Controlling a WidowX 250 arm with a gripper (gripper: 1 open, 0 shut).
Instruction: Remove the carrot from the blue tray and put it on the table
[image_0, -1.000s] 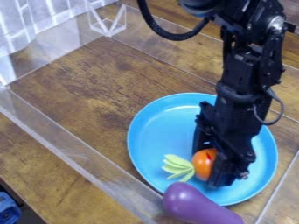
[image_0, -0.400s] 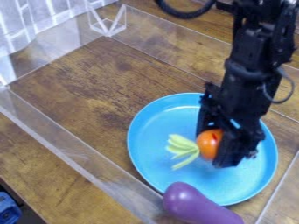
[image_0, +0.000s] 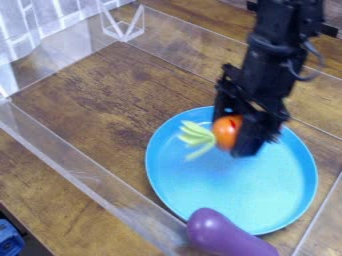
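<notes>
The small orange carrot (image_0: 226, 130) with its light green leafy top (image_0: 197, 137) hangs in the air above the left half of the blue tray (image_0: 254, 190). My black gripper (image_0: 235, 128) comes down from above and is shut on the carrot's orange body, with the leaves sticking out to the left. The tray lies flat on the dark brown wood-grain table (image_0: 107, 110). The far side of the carrot is hidden behind the fingers.
A glossy purple eggplant toy (image_0: 225, 235) lies at the tray's near edge. Clear acrylic walls (image_0: 80, 170) run along the table's front-left and back edges. Bare wood lies to the left of the tray.
The gripper has lifted the carrot off the tray's surface and carried it up and toward the back-left; the tray and eggplant have stayed put.
</notes>
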